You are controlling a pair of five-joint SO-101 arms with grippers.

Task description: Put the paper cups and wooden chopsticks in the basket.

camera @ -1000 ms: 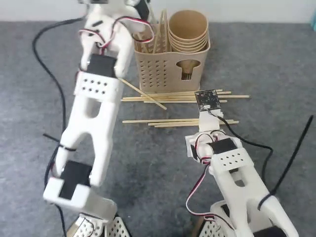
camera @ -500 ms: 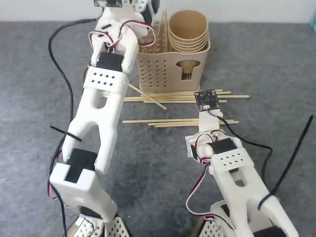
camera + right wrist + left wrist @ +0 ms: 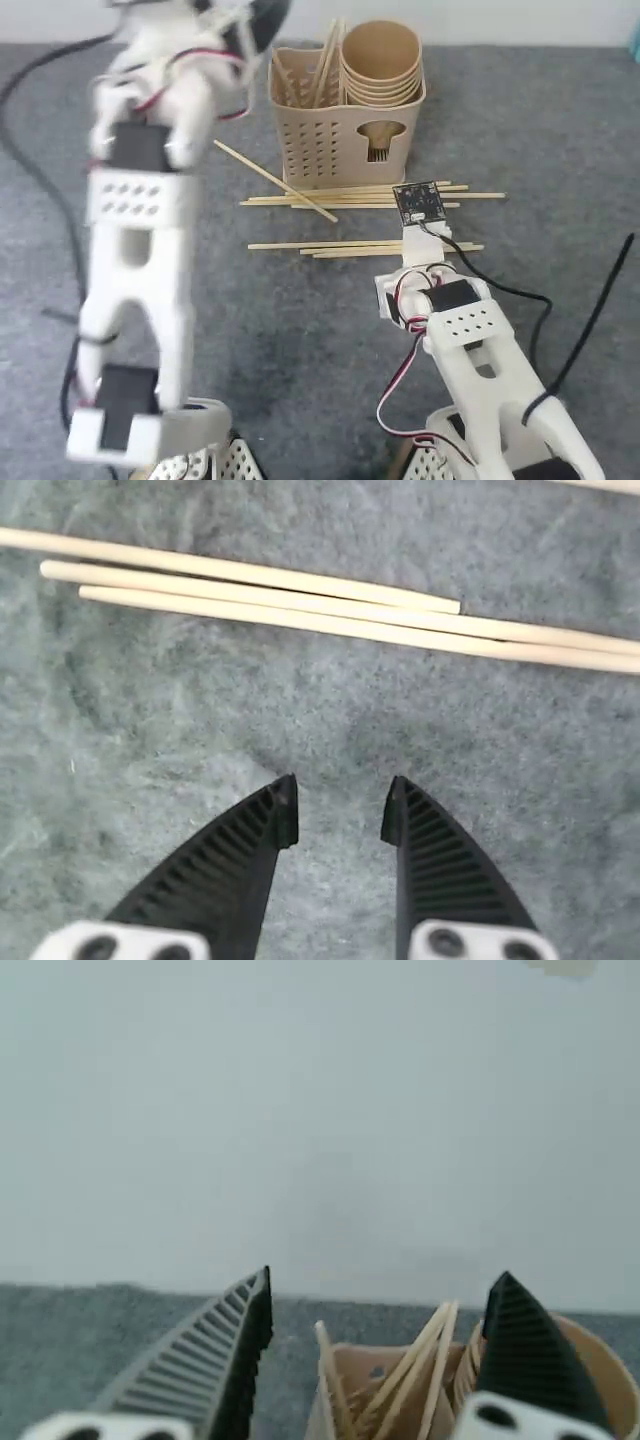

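A beige slotted basket (image 3: 340,140) stands at the back of the table. Stacked paper cups (image 3: 381,55) fill its right side, and wooden chopsticks (image 3: 322,70) lean in its left side. More chopsticks (image 3: 370,196) lie on the grey mat in front of it, a second bunch (image 3: 350,246) sits nearer, and one chopstick (image 3: 270,180) lies slanted. My left gripper (image 3: 383,1290) is open and empty, raised at the basket's left, with the basket's chopsticks (image 3: 405,1380) beyond it. My right gripper (image 3: 340,785) hangs open just above the mat, short of three chopsticks (image 3: 300,600).
The left arm (image 3: 140,230) stretches along the left side of the mat. The right arm (image 3: 460,330) stands at the front right with its camera board (image 3: 420,202) over the loose sticks. A black cable (image 3: 590,320) trails at the right. A pale wall (image 3: 320,1110) stands behind.
The left arm has swung left, away from above the basket's left side, uncovering the slanted chopstick. The right arm has not moved.
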